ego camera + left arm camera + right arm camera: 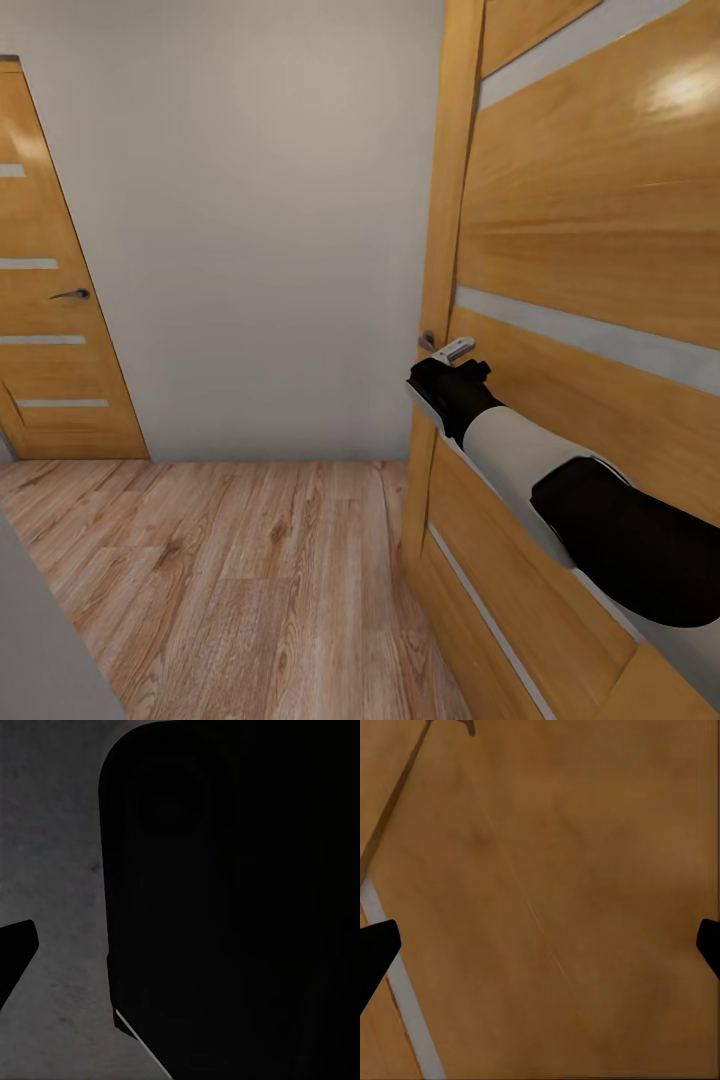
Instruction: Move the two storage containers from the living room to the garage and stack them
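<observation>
Right jaws spread wide against wood-panelled door; light plank floor.

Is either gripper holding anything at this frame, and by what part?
Nothing held. The right gripper is open against the wooden door, below its handle. The left cannot be told.

The right arm is built of smooth rounded shells: a glossy black section nearest the body, then a pale grey-white sleeve, then a black wrist block. The right fingers are plain black, with blunt tips.
</observation>
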